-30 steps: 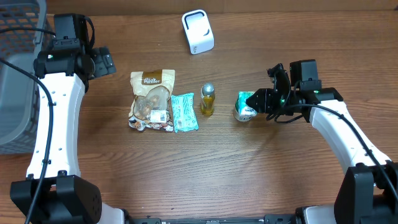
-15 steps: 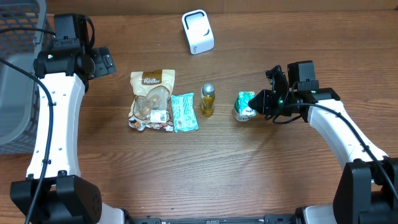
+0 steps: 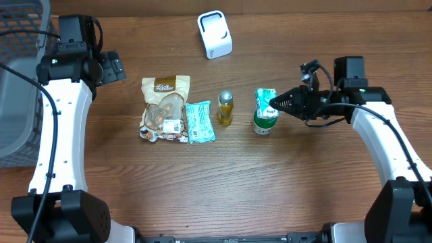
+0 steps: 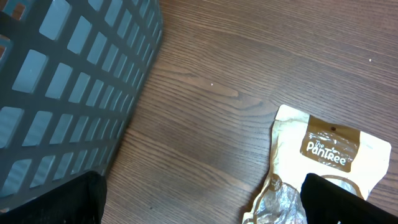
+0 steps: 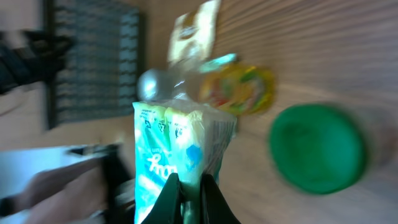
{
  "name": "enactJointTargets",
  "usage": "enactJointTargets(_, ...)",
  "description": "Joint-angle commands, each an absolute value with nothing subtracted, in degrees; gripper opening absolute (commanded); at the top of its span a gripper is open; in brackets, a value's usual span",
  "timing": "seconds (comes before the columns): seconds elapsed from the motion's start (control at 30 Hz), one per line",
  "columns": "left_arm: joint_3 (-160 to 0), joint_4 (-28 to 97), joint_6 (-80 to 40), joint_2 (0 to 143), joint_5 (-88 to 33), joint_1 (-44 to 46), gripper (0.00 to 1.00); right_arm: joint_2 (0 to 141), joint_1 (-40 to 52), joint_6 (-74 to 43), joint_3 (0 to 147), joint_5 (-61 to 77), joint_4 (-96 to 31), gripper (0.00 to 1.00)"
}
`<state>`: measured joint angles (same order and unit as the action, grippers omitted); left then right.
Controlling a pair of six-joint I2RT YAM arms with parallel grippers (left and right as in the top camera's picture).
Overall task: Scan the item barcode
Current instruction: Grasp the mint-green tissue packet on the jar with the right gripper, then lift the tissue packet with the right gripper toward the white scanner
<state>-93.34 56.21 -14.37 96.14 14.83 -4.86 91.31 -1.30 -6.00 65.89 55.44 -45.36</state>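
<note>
While the right gripper [image 3: 274,104] is clamped on one edge of a teal packet [image 3: 266,98], the packet sticks out ahead of its tips, close against a green-lidded jar [image 3: 264,125]; further ahead of those tips stand a small yellow bottle [image 3: 225,108], a second teal packet [image 3: 200,121] lying flat and a Pantree pouch [image 3: 164,104]; the white scanner [image 3: 214,34] sits well apart from both grippers; the left gripper [image 3: 115,67] hovers with jaws wide apart, holding nothing, between a grey basket [image 3: 17,88] and the pouch

A teal and white packet [image 3: 265,101] is pinched at one edge by the right gripper [image 3: 273,104], right of the middle. A white scanner [image 3: 214,34] is seen at the far side, further left.
</note>
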Motion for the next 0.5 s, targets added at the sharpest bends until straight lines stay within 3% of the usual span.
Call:
enactJointTargets(0.0, -93.5, 56.3, -13.3, 96.4, 15.4, -4.5, 1.00, 89.8, -1.9, -1.0, 67.2, 71.8, -48.7, 0.04)
enactJointTargets(0.27, -93.5, 56.3, -13.3, 96.4, 15.4, -4.5, 0.99, 89.8, 2.9, 12.8, 67.2, 78.1, -61.1, 0.04)
enactJointTargets(0.47, -93.5, 56.3, -13.3, 96.4, 15.4, -4.5, 1.00, 89.8, 10.0, 14.0, 67.2, 79.9, -61.9, 0.04)
